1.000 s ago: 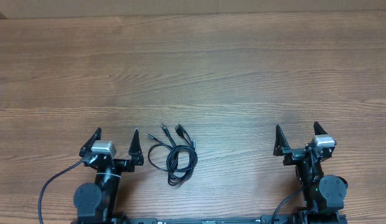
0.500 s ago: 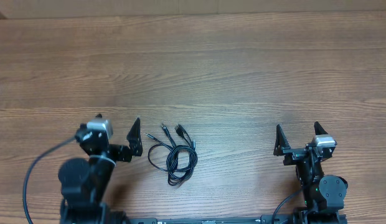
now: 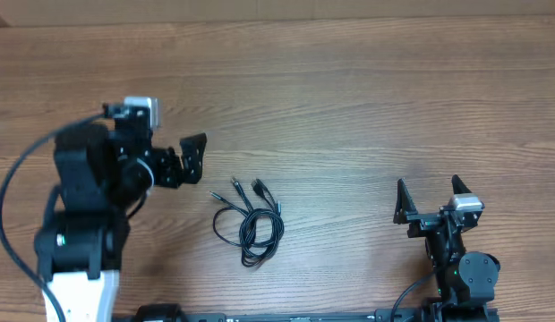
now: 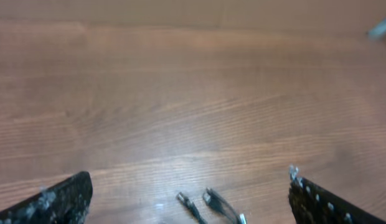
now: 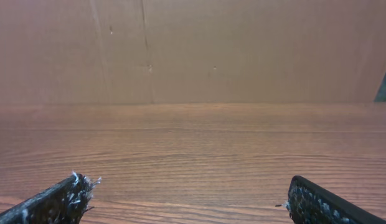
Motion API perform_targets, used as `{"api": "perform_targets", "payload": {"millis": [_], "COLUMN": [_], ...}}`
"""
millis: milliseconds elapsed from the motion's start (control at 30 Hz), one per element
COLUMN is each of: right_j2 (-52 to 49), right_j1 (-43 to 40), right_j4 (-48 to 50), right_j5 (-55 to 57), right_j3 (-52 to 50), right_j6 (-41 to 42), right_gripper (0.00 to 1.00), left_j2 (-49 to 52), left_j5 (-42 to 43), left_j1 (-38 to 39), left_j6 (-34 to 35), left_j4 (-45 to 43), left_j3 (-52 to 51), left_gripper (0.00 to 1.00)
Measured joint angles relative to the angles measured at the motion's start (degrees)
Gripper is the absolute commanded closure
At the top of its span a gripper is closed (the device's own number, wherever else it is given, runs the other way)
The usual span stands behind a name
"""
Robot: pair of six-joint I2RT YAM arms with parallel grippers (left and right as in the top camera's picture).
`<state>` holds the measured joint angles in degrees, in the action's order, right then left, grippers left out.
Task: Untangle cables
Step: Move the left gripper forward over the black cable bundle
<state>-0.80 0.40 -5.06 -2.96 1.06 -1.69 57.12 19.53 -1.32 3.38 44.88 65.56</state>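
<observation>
the cables [image 3: 249, 225], a tangled bundle on the surface [image 3: 349, 89] at lower centre, are best started by bringing the wide-open, empty left end effector [image 3: 190, 154] down on a loose plug end [image 3: 257, 186], not mid-bundle, while the right end effector [image 3: 429, 199], also fully open and empty, sits at lower right; no containers show.
</observation>
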Motion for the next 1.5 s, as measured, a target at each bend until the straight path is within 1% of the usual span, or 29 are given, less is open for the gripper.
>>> {"api": "perform_targets", "payload": {"millis": [133, 233, 467, 667, 1067, 1367, 1433, 1500], "right_j2": [0.0, 0.0, 0.0, 0.0, 0.0, 0.0, 0.0, 0.0], "right_j1": [0.0, 0.0, 0.0, 0.0, 0.0, 0.0, 0.0, 0.0], "right_j4": [0.0, 0.0, 0.0, 0.0, 0.0, 0.0, 0.0, 0.0], "right_j5": [0.0, 0.0, 0.0, 0.0, 0.0, 0.0, 0.0, 0.0], "right_j3": [0.0, 0.0, 0.0, 0.0, 0.0, 0.0, 0.0, 0.0], "right_j6": [0.0, 0.0, 0.0, 0.0, 0.0, 0.0, 0.0, 0.0], "right_gripper": [0.00, 0.00, 0.00, 0.00, 0.00, 0.00, 0.00, 0.00], "left_j2": [6.8, 11.0, 19.7, 24.3, 32.5, 37.7, 38.2, 38.2], "left_j5": [-0.2, -1.5, -3.3, -3.5, -3.5, -3.5, -3.5, -3.5], "left_j1": [2.5, 5.1, 13.7, 19.2, 20.0, 20.0, 20.0, 20.1], "left_j6": [-2.4, -3.2, -6.3, -7.7, -8.1, -8.4, -9.7, -12.6], "left_j4": [5.4, 7.3, 10.5, 11.3, 11.5, 18.7, 20.0, 21.7], "left_j3": [5.9, 7.8, 8.1, 8.1, 8.1, 8.2, 8.2, 8.2], "left_gripper": [0.00, 0.00, 0.00, 0.00, 0.00, 0.00, 0.00, 0.00]}}
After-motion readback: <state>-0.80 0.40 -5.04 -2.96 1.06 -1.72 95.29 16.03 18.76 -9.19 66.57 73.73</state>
